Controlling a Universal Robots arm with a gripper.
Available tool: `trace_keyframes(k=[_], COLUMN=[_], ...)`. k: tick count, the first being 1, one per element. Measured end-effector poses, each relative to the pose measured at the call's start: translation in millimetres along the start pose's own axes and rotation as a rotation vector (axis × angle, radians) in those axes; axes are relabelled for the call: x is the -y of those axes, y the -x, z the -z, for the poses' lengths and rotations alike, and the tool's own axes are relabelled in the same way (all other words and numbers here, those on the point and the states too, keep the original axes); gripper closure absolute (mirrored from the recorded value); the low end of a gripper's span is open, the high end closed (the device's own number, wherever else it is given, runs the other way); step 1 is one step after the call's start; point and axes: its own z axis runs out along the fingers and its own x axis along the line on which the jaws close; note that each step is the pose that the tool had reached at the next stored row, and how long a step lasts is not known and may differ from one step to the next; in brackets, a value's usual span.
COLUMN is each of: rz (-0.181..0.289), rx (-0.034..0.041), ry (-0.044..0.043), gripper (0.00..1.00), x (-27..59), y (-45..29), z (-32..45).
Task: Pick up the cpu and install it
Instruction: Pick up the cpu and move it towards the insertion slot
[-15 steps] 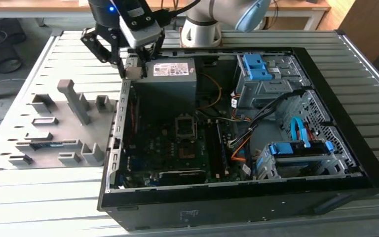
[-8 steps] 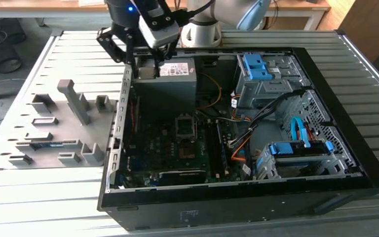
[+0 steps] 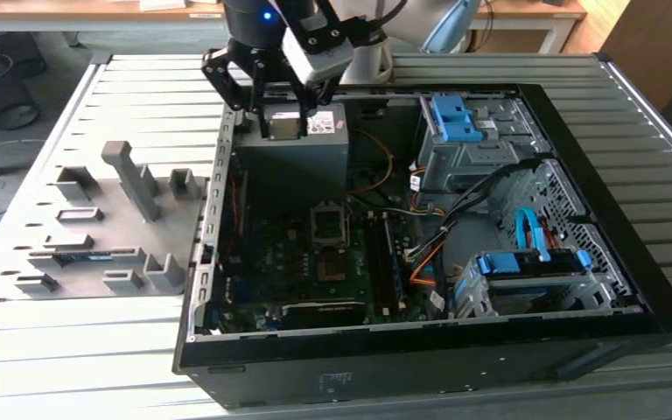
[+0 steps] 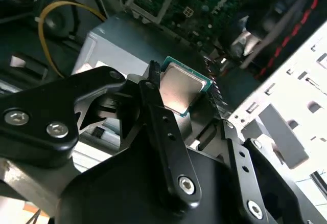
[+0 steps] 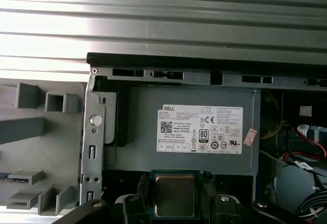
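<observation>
The cpu (image 4: 183,88) is a small square chip with a dull silver top and a green edge, and my gripper (image 4: 184,92) is shut on it with a black finger (image 4: 153,98) at either side. In the first wrist view the cpu (image 5: 175,196) hangs over the grey labelled power-supply box (image 5: 194,132). In the exterior view my gripper (image 3: 283,118) hovers above the back corner of the open computer case (image 3: 430,346), over the power-supply box (image 3: 295,153). The motherboard's cpu socket (image 3: 328,226) lies lower, in the middle of the board, apart from the gripper.
Grey plastic fixture blocks (image 3: 102,227) stand on the slatted table at the exterior view's left. Blue drive brackets (image 3: 465,118) and a metal drive cage (image 3: 546,271) fill the case's right side. Cables (image 3: 465,210) cross between them. Yellow wires (image 4: 51,24) loop beside the power supply.
</observation>
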Motion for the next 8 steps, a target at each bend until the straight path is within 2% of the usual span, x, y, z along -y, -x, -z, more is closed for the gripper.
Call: trace_keyframes(k=[2, 5, 8], rz=[0.000, 0.000, 0.000], rx=[0.0000, -0.0001, -0.0002], ry=[0.0001, 0.0001, 0.0000], gripper=[0.53, 0.53, 0.53], x=[0.2, 0.5, 0.8], y=[5.7, 19.4, 27.9], z=[-0.2, -0.6, -0.8])
